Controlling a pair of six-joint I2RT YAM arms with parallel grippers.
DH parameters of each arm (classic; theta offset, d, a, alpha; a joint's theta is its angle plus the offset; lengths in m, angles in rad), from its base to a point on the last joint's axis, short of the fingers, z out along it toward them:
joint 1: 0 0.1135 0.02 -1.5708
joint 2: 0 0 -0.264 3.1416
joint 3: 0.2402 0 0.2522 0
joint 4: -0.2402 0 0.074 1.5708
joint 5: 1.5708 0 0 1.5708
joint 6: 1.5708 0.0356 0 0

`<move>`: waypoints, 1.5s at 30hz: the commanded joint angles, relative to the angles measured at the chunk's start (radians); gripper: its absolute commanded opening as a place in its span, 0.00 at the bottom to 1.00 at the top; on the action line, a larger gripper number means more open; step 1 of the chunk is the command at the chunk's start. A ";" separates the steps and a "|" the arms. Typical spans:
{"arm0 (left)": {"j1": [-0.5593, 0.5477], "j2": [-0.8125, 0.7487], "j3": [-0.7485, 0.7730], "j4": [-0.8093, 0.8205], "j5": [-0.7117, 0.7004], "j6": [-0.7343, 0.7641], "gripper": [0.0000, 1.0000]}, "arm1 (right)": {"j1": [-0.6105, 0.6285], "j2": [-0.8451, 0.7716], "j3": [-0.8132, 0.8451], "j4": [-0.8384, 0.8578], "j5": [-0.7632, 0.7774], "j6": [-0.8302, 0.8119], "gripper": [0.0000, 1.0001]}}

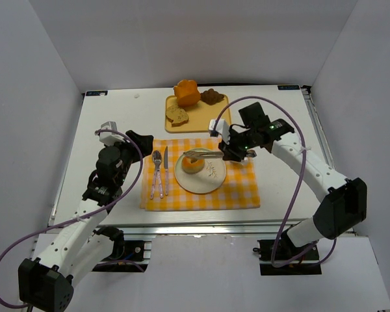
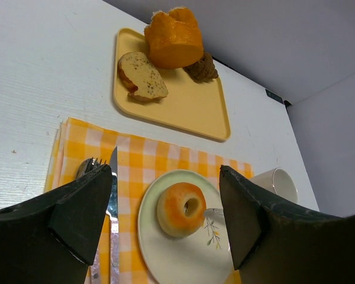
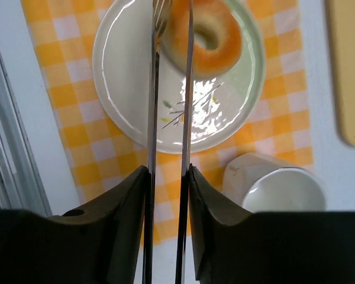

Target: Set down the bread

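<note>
Toward the left edge of the white table [image 1: 110, 110], the left gripper [image 2: 165, 180] is held above the surface with its jaws spread wide, and nothing is gripped between them. A yellow-checked placemat [image 1: 240, 192] is laid near the table's near edge. On its left part a fork [image 1: 156, 172] and a knife [image 1: 164, 170] are set side by side. At the middle of the placemat a pale plate [image 1: 211, 185] is set, and the bread [image 1: 194, 164], a golden ring, is lying on the plate's left half. At the table's far edge a yellow tray [image 1: 201, 120] is placed, on which a seeded slice [image 1: 177, 116], an orange loaf chunk [image 1: 187, 92] and a brown pastry [image 1: 212, 97] are carried. Metal tongs [image 1: 205, 155] are clamped in the right gripper [image 3: 168, 171]; their tips are reached over the bread, one blade across it and one at its edge. A white cup [image 3: 278, 189] is stood just beside the plate.
</note>
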 commanded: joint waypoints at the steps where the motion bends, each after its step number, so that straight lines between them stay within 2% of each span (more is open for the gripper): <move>1: 0.004 -0.017 0.032 0.000 -0.006 0.003 0.82 | -0.062 -0.048 0.134 0.029 -0.086 0.057 0.32; 5: 0.004 -0.015 0.035 0.008 -0.006 0.000 0.82 | -0.242 -0.009 0.209 0.079 -0.121 0.207 0.20; 6: 0.004 -0.014 0.034 0.014 -0.002 0.000 0.82 | -0.332 0.000 0.211 0.120 -0.118 0.238 0.18; 8: 0.006 -0.010 0.034 0.019 0.000 -0.002 0.82 | -0.421 0.014 0.191 0.183 -0.069 0.334 0.16; 9: 0.006 -0.007 0.034 0.025 0.002 -0.002 0.82 | -0.508 0.020 0.153 0.244 -0.053 0.364 0.16; 12: 0.006 0.005 0.035 0.036 0.008 0.000 0.82 | -0.645 0.040 0.046 0.328 0.035 0.450 0.16; 15: 0.006 0.017 0.035 0.045 0.014 0.001 0.82 | -0.710 0.066 -0.045 0.439 0.153 0.540 0.17; 16: 0.006 0.022 0.034 0.048 0.014 0.001 0.82 | -0.714 0.083 -0.105 0.508 0.237 0.568 0.18; 18: 0.006 0.028 0.032 0.054 0.015 0.001 0.82 | -0.724 0.103 -0.162 0.570 0.294 0.624 0.20; 22: 0.006 0.039 0.029 0.056 0.018 0.000 0.82 | -0.725 0.155 -0.278 0.705 0.343 0.674 0.36; 29: 0.008 0.054 0.027 0.063 0.022 -0.007 0.82 | -0.725 0.273 -0.283 0.682 0.311 0.659 0.50; 31: 0.009 0.062 0.029 0.068 0.025 -0.008 0.82 | -0.725 0.299 -0.285 0.668 0.299 0.642 0.60; 33: 0.009 0.071 0.035 0.068 0.028 -0.005 0.82 | -0.725 0.305 -0.285 0.653 0.296 0.617 0.61; 34: 0.009 0.074 0.038 0.066 0.029 -0.004 0.82 | -0.725 0.304 -0.288 0.650 0.294 0.609 0.69; 35: 0.009 0.075 0.040 0.066 0.028 -0.002 0.82 | -0.725 0.299 -0.289 0.647 0.293 0.596 0.76; 41: 0.009 0.083 0.058 0.062 0.029 0.003 0.82 | -0.730 0.198 -0.243 0.535 0.287 0.551 0.80; 43: 0.011 0.083 0.061 0.062 0.029 0.003 0.82 | -0.730 0.140 -0.184 0.456 0.296 0.511 0.89; 45: 0.011 0.082 0.063 0.063 0.032 0.004 0.82 | -0.727 0.095 -0.138 0.417 0.316 0.484 0.89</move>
